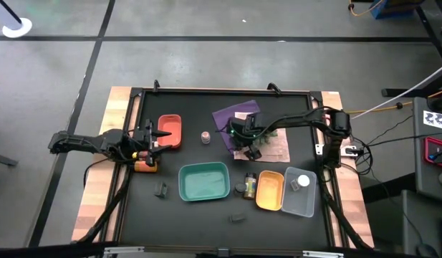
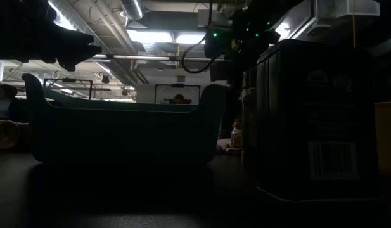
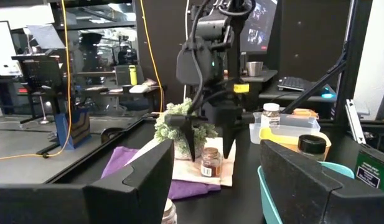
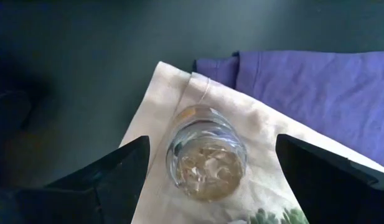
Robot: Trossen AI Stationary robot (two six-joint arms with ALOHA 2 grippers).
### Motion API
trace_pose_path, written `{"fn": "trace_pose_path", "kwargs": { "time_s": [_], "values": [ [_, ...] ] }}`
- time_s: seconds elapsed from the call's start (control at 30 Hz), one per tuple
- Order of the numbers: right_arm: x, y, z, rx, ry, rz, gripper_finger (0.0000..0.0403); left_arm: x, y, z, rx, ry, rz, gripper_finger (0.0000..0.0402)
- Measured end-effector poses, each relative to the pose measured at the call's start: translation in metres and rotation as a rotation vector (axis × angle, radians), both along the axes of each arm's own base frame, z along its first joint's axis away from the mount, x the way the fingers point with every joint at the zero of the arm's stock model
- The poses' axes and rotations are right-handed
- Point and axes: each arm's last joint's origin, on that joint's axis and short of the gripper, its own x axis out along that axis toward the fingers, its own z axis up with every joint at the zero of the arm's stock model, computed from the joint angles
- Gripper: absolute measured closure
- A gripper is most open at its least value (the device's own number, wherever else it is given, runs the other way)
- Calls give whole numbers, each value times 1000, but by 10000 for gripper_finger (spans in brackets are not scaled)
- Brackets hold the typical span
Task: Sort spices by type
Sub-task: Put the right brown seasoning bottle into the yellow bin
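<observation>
Landmark: the teal tray (image 1: 204, 181) sits near the front middle of the desk (image 1: 185, 115), and the places below are given from it.
Right tool (image 3: 208, 146): hangs behind the teal tray and toward the right, over a pale cloth (image 4: 179, 112); its two fingers (image 3: 188, 138) point down and stand wide apart, one on each side of an amber jar (image 4: 206, 161), gripping nothing.
Amber jar: upright on the pale cloth, directly under the right tool, between the fingers but clear of both.
Purple cloth (image 4: 304, 87): lies partly under the pale cloth, behind the teal tray.
Green plant (image 3: 173, 124): just right of the amber jar, on the cloths.
Left tool (image 1: 150, 140): off to the left of the teal tray, beside the red tray (image 1: 170, 131); its fingers (image 3: 126, 186) are spread apart and hold nothing.
Grey-topped jar (image 1: 205, 136): alone on the desk behind the teal tray, between the red tray and the purple cloth.
Orange tray (image 1: 270, 190): just right of the teal tray, with a dark-capped jar (image 1: 250, 184) between the two.
Clear tray (image 1: 300, 192): right of the orange tray, holding a white-capped jar (image 1: 303, 182).
Dark pieces: one (image 1: 161, 190) left of the teal tray, one (image 1: 236, 217) in front of it.
</observation>
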Motion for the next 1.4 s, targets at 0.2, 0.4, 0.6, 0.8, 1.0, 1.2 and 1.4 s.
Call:
{"fn": "trace_pose_path", "kwargs": {
  "time_s": [0.2,0.4,0.6,0.8,1.0,1.2,1.4],
  "values": [
    [1,0,-4,-1,8,1,76,0,0,0,-1,0,0,174],
    [1,0,-4,-1,8,0,155,0,0,0,-1,0,0,174],
    [1,-1,-4,-15,10,-4,222,0,0,0,-1,0,0,174],
    [2,-1,1,-27,19,-9,220,0,0,0,-1,0,0,174],
    [5,-3,15,-67,36,-19,197,0,0,0,-1,0,0,174],
    [8,-4,31,-68,31,-20,220,0,0,0,-1,0,0,174],
    [13,-4,51,-70,11,-19,208,0,0,0,-1,0,0,174]
  ]
}}
